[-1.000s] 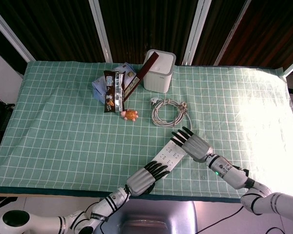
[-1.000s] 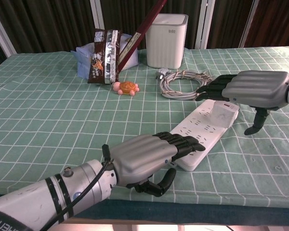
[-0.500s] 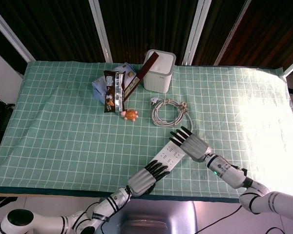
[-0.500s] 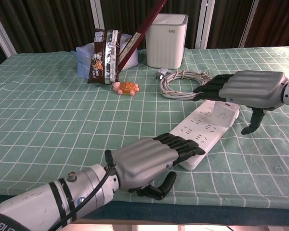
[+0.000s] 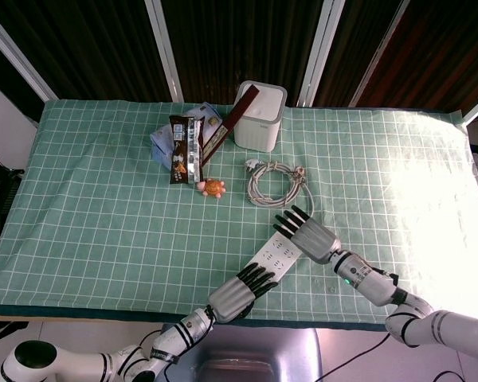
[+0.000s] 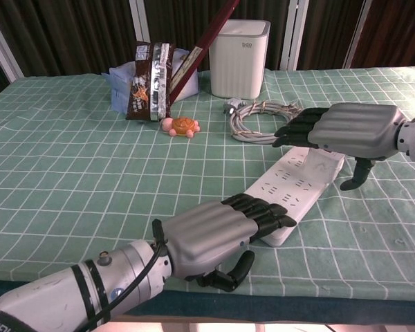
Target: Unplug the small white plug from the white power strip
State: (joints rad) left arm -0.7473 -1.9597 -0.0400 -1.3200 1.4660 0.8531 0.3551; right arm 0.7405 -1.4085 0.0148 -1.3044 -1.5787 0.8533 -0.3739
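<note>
Chest view: both hands (image 6: 206, 235) (image 6: 349, 129) flat over power strip (image 6: 296, 187).

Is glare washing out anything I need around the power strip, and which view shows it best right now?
Head view: strong sunlight bleaches the green checked tablecloth on the right, but the white power strip stays readable. Chest view: even light and sharp; the right hand is over the strip's far end, but the small white plug is visible; the left hand rests on the near end.
</note>
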